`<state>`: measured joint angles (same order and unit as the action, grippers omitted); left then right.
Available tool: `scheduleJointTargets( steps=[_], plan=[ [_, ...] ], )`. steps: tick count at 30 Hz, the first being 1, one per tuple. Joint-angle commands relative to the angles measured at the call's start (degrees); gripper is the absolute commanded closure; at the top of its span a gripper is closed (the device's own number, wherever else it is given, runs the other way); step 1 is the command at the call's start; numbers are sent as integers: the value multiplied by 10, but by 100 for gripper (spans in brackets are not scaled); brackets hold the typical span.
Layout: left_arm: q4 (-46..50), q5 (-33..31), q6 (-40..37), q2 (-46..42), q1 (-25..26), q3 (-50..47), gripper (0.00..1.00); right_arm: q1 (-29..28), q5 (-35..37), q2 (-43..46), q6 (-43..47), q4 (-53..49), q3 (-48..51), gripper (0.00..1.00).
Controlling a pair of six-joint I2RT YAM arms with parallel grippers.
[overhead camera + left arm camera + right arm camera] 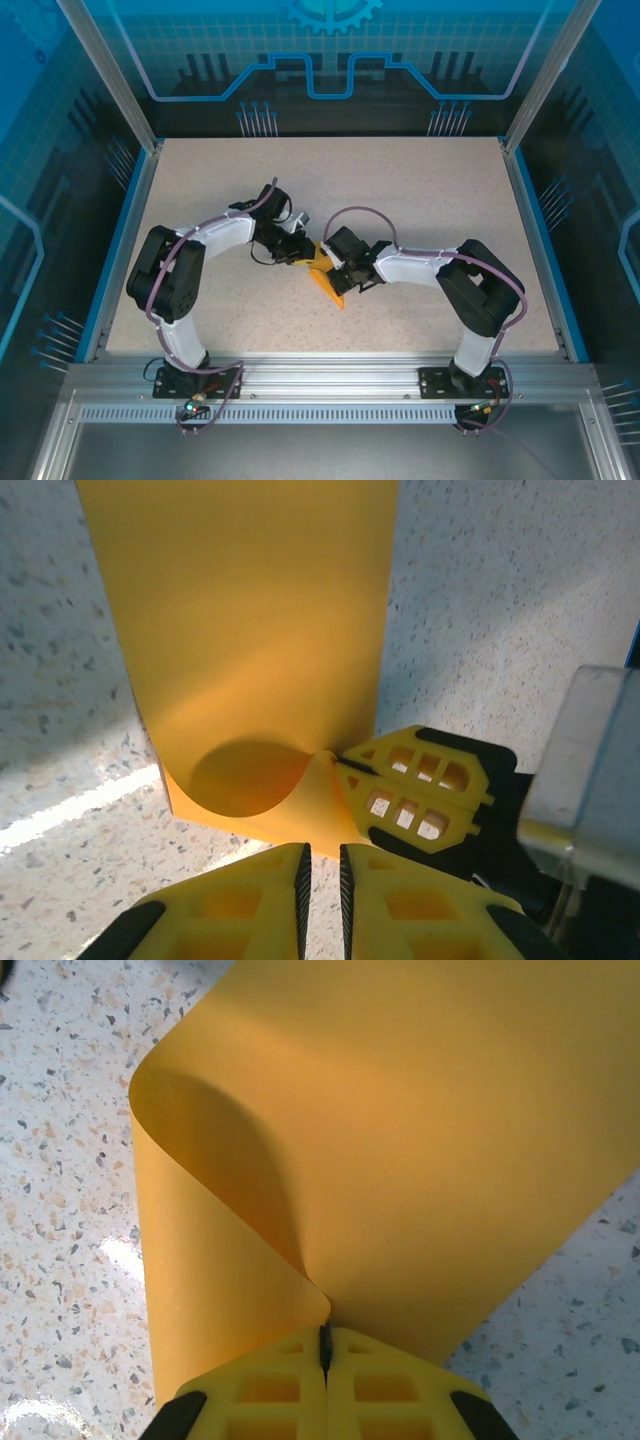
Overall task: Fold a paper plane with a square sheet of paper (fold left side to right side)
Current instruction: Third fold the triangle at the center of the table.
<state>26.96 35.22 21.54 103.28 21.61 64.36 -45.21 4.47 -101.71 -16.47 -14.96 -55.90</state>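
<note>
speckled tabletop, orange sheet held by the right gripper

beige speckled tabletop (420, 190) lay inside blue walls (60, 120), and the square sheet of paper (326, 281) sat near its middle, between the two arms. the sheet was bent over itself in a soft loop, not creased, with the upper layer arching above the lower. the right gripper (325, 1335) was clamped tight on the paper's edge, where both layers came together at its fingertips. the rest of the sheet spread away from it. the left gripper (322, 852) hovered near the right one's tips, above the same corner of the sheet. its jaws stood a narrow slit apart with nothing between them.
</note>
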Motion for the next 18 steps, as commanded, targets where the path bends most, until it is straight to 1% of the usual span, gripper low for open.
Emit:
scheduleJointTargets(
  steps=[1, 8, 12, 18],
  plan=[
    [-37, 39, 18, -1, 9, -16, 81, -2, -23, -33, 9, -49, 7, 100],
    [-54, 47, 25, 21, 26, -22, 81, -1, -21, -35, 9, -54, 6, 100],
    [-59, 40, 27, 34, 35, -25, 81, -1, -21, -36, 8, -53, 7, 100],
    [-67, 24, 30, 54, 36, -31, 81, -1, -23, -37, 8, -53, 6, 100]
  ],
)
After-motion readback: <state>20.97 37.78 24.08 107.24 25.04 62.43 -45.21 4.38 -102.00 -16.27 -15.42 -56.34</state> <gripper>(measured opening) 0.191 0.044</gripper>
